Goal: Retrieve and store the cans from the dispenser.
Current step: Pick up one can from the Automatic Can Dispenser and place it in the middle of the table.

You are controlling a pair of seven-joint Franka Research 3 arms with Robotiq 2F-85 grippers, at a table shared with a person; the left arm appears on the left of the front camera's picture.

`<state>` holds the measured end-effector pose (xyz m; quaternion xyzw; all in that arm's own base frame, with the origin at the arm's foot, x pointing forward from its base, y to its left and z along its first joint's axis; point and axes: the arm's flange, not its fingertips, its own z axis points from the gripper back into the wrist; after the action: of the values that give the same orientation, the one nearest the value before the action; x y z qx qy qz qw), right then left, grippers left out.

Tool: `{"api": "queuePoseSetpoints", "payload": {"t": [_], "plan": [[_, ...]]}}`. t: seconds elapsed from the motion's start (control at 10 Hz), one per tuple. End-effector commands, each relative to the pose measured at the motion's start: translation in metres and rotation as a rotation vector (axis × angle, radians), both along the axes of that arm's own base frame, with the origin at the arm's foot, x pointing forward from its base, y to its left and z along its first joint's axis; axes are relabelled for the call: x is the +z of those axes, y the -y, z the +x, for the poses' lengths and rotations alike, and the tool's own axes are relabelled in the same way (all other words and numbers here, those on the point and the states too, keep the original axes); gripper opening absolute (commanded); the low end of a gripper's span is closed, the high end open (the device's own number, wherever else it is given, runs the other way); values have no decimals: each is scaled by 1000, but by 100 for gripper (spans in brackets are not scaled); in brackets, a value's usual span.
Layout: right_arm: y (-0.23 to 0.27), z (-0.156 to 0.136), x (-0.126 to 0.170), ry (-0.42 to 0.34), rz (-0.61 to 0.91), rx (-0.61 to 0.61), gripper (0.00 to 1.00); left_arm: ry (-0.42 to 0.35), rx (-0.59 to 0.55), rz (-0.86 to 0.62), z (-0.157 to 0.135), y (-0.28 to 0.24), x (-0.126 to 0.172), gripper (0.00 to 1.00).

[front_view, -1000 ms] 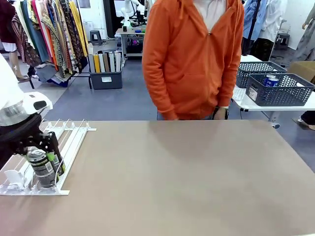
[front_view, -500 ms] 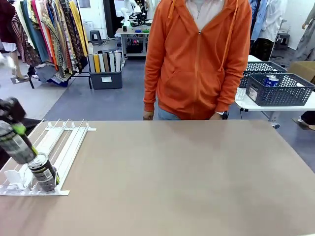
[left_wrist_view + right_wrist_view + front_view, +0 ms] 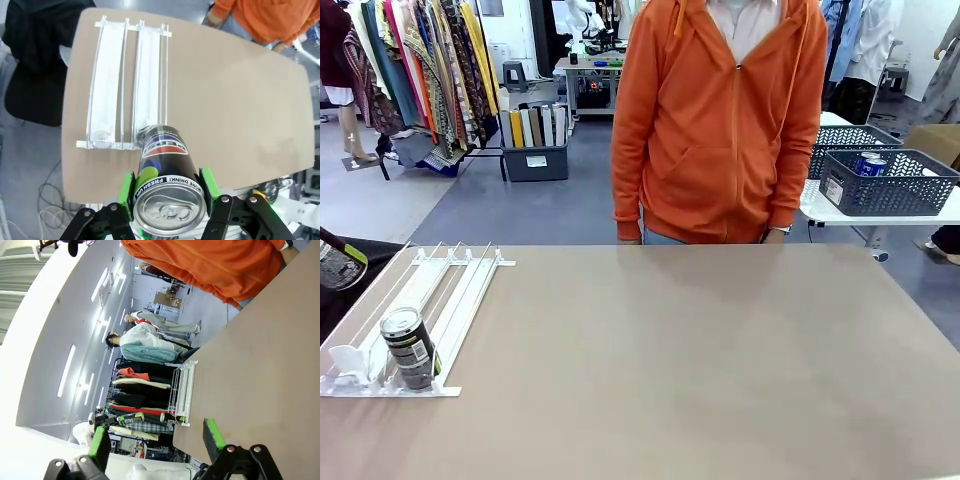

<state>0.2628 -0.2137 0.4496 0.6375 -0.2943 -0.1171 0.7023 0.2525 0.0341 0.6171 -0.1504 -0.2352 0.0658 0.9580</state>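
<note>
Between the green pads (image 3: 207, 186) of the left gripper (image 3: 168, 194) a dark can (image 3: 162, 150) is pinched near its silver top, held well above the surface (image 3: 225, 100) toward its left side. For the carry to storage, the can is best kept upright and the squeeze firm, since a slim body may slip. Below and beyond it, a second dark can (image 3: 408, 348) is seen standing at the front tabs of the dispenser (image 3: 460, 285), well apart from that gripper. The right gripper (image 3: 156, 440) is spread and empty. A person (image 3: 720, 120) is seen at the far side.
</note>
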Motion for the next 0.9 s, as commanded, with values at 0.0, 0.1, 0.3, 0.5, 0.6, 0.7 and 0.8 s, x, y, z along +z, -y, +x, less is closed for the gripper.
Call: {"api": "queuePoseSetpoints", "payload": {"t": [0.0,0.1,0.3,0.5,0.6,0.7,0.8], "plan": [[0,2,5,14,18,-9,100,9,-20,50,-2,14,9,0],[0,2,5,14,18,-9,100,9,-20,50,-2,14,9,0],[0,2,5,14,18,-9,100,-7,-10,38,0,12,0,0],[0,2,5,14,18,-9,100,41,-47,20,25,66,8,0],[0,2,5,14,18,-9,100,50,-140,46,44,118,13,0],[0,2,5,14,18,-9,100,31,-270,93,62,177,10,0],[0,2,5,14,18,-9,100,-10,-387,159,81,247,-5,0]]}}
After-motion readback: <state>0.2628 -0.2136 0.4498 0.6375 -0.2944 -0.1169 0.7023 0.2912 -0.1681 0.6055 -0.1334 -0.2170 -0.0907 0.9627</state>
